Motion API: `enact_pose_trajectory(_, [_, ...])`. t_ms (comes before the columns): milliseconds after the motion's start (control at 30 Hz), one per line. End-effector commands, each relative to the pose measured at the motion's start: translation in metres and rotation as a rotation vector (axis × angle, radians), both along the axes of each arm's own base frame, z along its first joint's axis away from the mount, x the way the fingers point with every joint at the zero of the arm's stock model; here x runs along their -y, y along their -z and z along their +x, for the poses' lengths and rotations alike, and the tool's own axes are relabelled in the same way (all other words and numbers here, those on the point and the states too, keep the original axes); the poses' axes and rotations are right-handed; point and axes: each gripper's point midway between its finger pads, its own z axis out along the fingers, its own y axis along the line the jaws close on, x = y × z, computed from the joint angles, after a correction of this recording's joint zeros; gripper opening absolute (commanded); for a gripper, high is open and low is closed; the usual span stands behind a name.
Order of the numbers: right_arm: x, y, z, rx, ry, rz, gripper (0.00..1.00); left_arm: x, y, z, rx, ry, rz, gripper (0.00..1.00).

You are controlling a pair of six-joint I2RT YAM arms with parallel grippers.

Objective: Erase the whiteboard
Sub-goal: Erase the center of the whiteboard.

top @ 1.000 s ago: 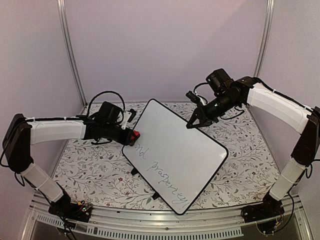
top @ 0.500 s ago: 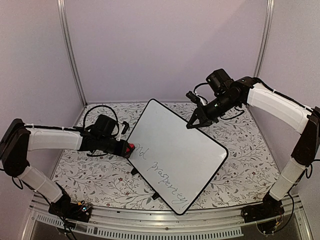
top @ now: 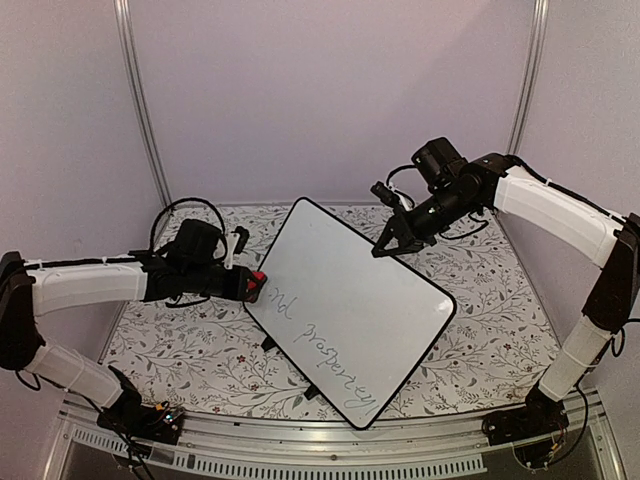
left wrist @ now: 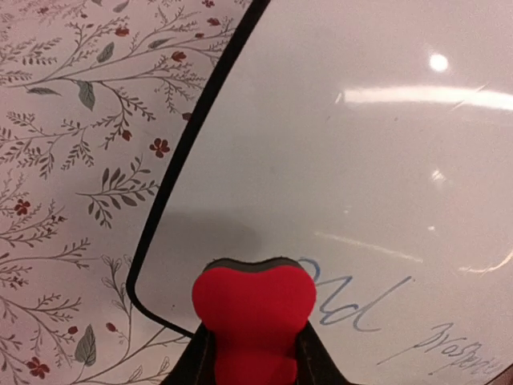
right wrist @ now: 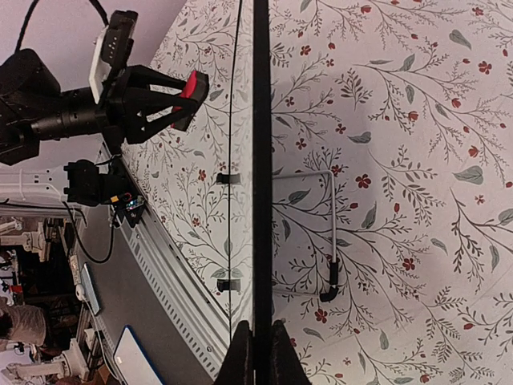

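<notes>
Roughly at the table's (top: pixel 190 345) middle sat the whiteboard (top: pixel 350 290), propped at a tilt. Its long axis ran far-left to near-right, with the handwriting (top: pixel 325 345) along the near-left edge. The left gripper (top: pixel 252 287) clamped a red eraser (top: pixel 258 283) at the board's left corner, and the right gripper (top: pixel 385 245) pinched the far rim.

Left wrist: eraser just beside the first letters, contact unclear.

Right wrist: board edge-on, jaws tight on the rim, bent wire stand (right wrist: pixel 333 233) beside it.
</notes>
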Motion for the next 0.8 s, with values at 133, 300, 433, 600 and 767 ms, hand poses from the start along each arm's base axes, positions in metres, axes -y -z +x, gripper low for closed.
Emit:
enact_pose_trajectory(133, [-0.003, -0.002, -0.013, 0.022, -0.053, 0.007, 0.0, 0.018, -0.053, 0.041, 0.111, -0.002, -0.027, 0.0])
enact_pose_trajectory(300, [-0.002, -0.002, -0.013, 0.025, -0.054, 0.007, 0.0, 0.024, -0.021, 0.039, 0.005, -0.016, -0.04, 0.0])
enact_pose_trajectory(433, [-0.002, -0.002, -0.013, 0.026, -0.053, 0.007, 0.0, 0.021, -0.002, 0.031, -0.048, -0.046, -0.068, 0.0])
enact_pose_trajectory(600, [-0.002, -0.002, -0.013, 0.026, -0.052, 0.007, 0.0, 0.018, 0.013, 0.021, -0.093, -0.061, -0.086, 0.0])
enact_pose_trajectory(767, [-0.002, -0.002, -0.014, 0.026, -0.052, 0.006, 0.0, 0.012, 0.036, 0.009, -0.162, -0.078, -0.073, 0.0])
